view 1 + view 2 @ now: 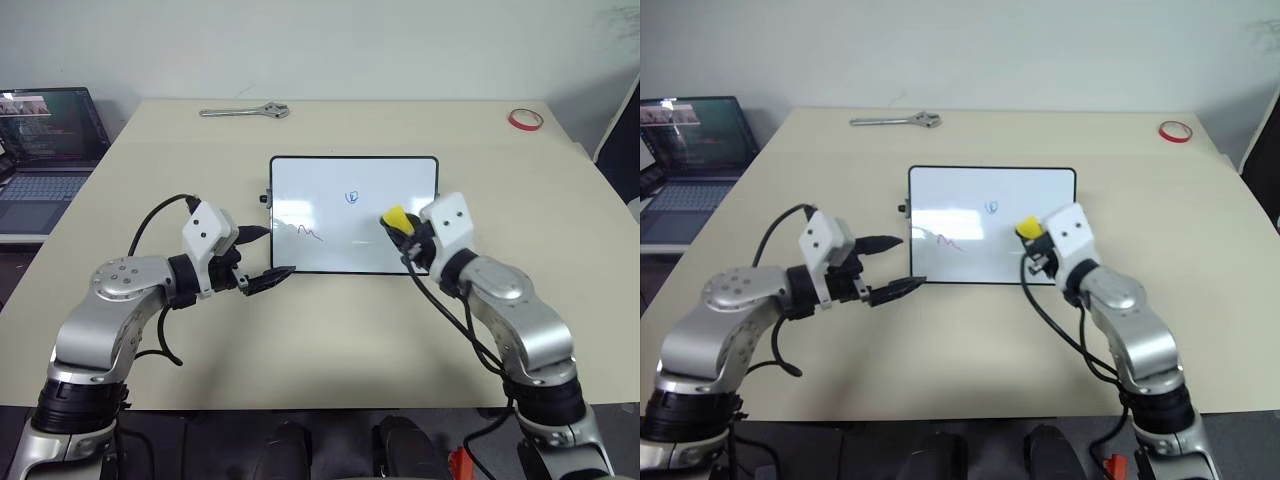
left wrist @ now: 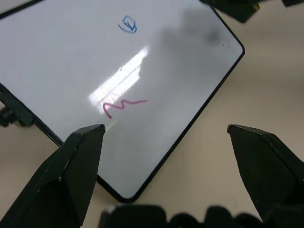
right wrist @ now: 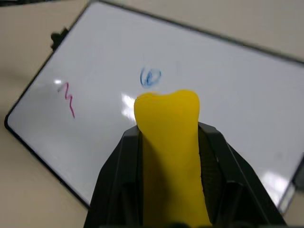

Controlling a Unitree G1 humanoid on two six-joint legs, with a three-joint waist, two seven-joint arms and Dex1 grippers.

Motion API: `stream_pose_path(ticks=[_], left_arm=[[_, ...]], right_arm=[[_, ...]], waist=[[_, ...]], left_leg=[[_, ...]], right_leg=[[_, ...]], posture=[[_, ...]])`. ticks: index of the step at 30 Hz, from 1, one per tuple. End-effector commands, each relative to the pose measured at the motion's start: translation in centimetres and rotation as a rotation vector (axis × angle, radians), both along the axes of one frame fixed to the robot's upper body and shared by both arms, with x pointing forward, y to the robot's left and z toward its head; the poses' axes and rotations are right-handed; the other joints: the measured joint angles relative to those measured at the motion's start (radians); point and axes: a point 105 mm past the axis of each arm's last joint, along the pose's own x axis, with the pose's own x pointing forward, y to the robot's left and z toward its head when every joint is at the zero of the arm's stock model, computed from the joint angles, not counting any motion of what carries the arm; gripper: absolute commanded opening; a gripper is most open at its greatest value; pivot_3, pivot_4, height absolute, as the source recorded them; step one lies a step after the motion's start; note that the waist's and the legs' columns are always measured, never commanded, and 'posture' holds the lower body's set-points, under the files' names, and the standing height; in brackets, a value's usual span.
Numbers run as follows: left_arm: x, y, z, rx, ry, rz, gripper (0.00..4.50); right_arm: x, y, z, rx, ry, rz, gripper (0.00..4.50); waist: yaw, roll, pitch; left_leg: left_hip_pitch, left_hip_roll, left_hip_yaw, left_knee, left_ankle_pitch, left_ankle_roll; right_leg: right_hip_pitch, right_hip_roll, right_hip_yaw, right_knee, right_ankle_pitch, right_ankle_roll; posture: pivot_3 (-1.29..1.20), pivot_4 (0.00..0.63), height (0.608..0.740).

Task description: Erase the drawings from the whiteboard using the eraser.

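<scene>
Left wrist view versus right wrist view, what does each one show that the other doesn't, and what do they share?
Only the left wrist view: the left gripper, its black fingers spread wide over the whiteboard's corner.

Only the right wrist view: the yellow eraser clamped between the right gripper's fingers, over the board.

Both: the whiteboard on the tan table, a red zigzag and the blue squiggle, not yet erased.

The whiteboard [image 1: 353, 214] lay flat mid-tabletop [image 1: 330, 330], with bare surface open on every side of it. The left gripper [image 1: 262, 258], fingers spread, hovered at the board's near left corner; the right gripper [image 1: 403, 232] with the eraser [image 1: 394, 216] stood over its right part. The wrench [image 1: 245, 112], tape ring [image 1: 525, 119] and laptop [image 1: 45, 150] lay well apart.
</scene>
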Motion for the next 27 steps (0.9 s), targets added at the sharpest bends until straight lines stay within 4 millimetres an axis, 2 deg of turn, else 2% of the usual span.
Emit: stream_pose_path(ticks=[1,7,13,16,20,23,25,27], left_arm=[[-0.3,-0.4,1.8,0.002,-0.079,-0.003,4.5],[-0.3,-0.4,2.4,0.001,-0.078,0.014,4.5],[0.0,-1.0,2.8,0.003,-0.079,0.006,4.5],[0.0,-1.1,2.6,0.003,-0.076,0.001,4.5],[-0.1,-0.6,2.1,0.003,-0.072,0.005,4.5],[-0.1,-0.4,1.9,0.002,-0.071,0.005,4.5],[-0.1,-0.4,1.8,0.003,-0.072,0.002,4.5],[-0.1,-0.4,1.8,0.002,-0.073,-0.001,4.5]], right_arm=[[1.2,2.3,1.6,-0.034,-0.103,0.047,1.17],[3.7,4.0,2.2,-0.068,-0.155,0.041,1.15],[7.1,4.5,0.8,-0.128,-0.139,-0.009,1.15],[8.4,3.9,-1.4,-0.165,-0.042,-0.035,1.15],[7.3,4.3,-3.9,-0.277,0.042,0.074,1.14],[6.4,4.7,-4.8,-0.323,0.062,0.144,1.14],[6.9,4.3,-4.4,-0.324,0.031,0.106,1.14],[8.6,2.6,-2.6,-0.293,-0.059,-0.046,1.14]], waist=[[0.001,0.0,0.0],[0.004,0.0,0.0],[0.002,0.0,0.0],[0.001,0.0,0.0],[0.0,-0.001,0.0],[0.001,-0.001,0.0],[0.0,-0.001,0.0],[-0.001,-0.001,0.0]], left_leg=[[0.0,0.0,0.0,0.0,0.0,0.0],[-0.001,-0.001,0.0,0.0,0.0,0.0],[0.0,0.0,0.0,0.0,0.0,0.0],[0.0,-0.001,0.001,0.0,0.0,0.0],[0.003,0.0,0.001,0.001,0.0,0.0],[0.005,0.0,0.0,0.001,0.0,0.0],[0.006,0.0,0.0,0.001,0.0,0.0],[0.006,0.0,0.001,0.001,0.0,0.0]], right_leg=[[0.0,0.0,0.0,0.0,0.0,0.0],[0.0,0.0,-0.001,-0.001,0.0,0.0],[0.0,0.0,-0.001,0.0,0.0,0.0],[0.0,0.0,-0.001,-0.001,0.0,0.0],[0.002,0.0,0.0,0.002,0.0,0.0],[0.003,0.0,0.0,0.004,0.0,0.0],[0.004,0.0,0.0,0.004,0.0,0.0],[0.004,0.0,0.001,0.005,0.0,-0.001]], posture=[[0.0,0.15,0.74],[0.0,0.15,0.74],[0.0,0.15,0.74],[0.0,0.15,0.74],[0.0,0.15,0.74],[0.0,0.15,0.74],[0.0,0.15,0.74],[0.0,0.15,0.74]])
